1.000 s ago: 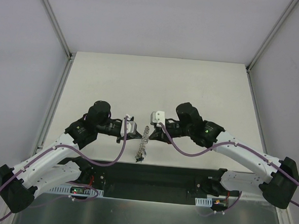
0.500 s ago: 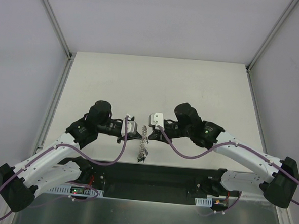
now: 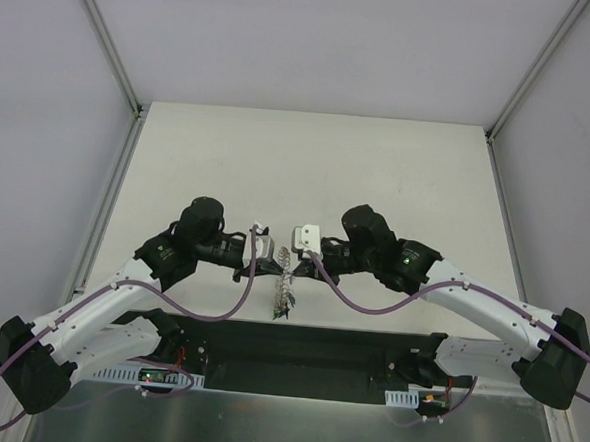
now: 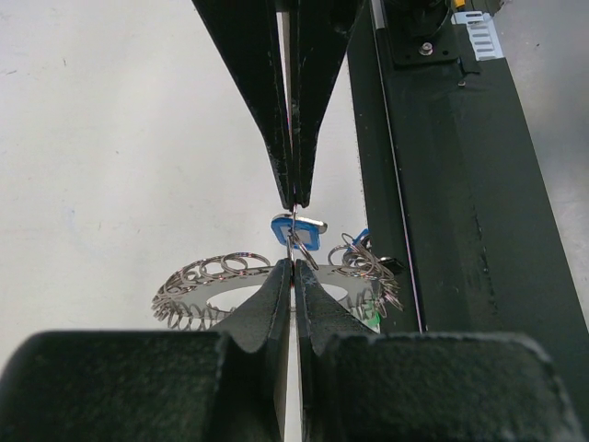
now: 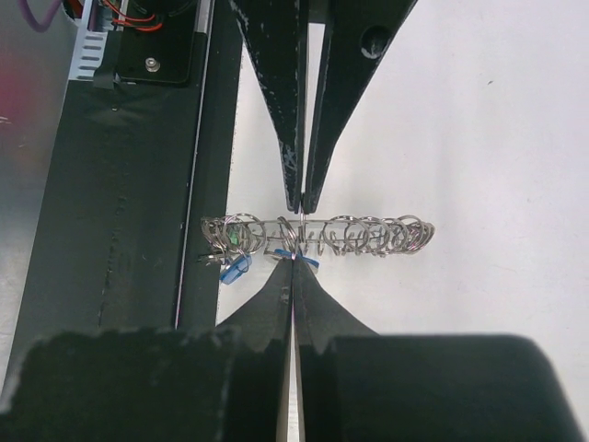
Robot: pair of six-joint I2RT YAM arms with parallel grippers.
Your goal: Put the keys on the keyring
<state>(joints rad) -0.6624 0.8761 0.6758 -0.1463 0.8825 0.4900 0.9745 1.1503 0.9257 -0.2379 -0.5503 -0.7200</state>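
The keyring (image 3: 283, 292) hangs edge-on between my two grippers just above the table's near edge. It is a silvery band fringed with several small rings (image 4: 204, 274); the right wrist view shows it as a thin row (image 5: 368, 236). My left gripper (image 4: 293, 264) (image 3: 275, 269) is shut on the band's edge. My right gripper (image 5: 293, 261) (image 3: 297, 268) faces it tip to tip, shut on a blue-headed key (image 4: 296, 231) by its small ring. More keys, blue (image 5: 236, 268) and green (image 5: 235, 238), hang at the ring's near end (image 4: 370, 269).
The black base rail (image 3: 317, 345) runs along the table's near edge, directly beside the ring's near end (image 4: 442, 184) (image 5: 120, 184). The cream tabletop (image 3: 308, 172) stretches behind the grippers, closed in by white walls with metal corner posts (image 3: 110, 44).
Both grippers have crept a little closer together, the left one shifting right and the right one left. The keyring stays between them and both grips are unchanged.
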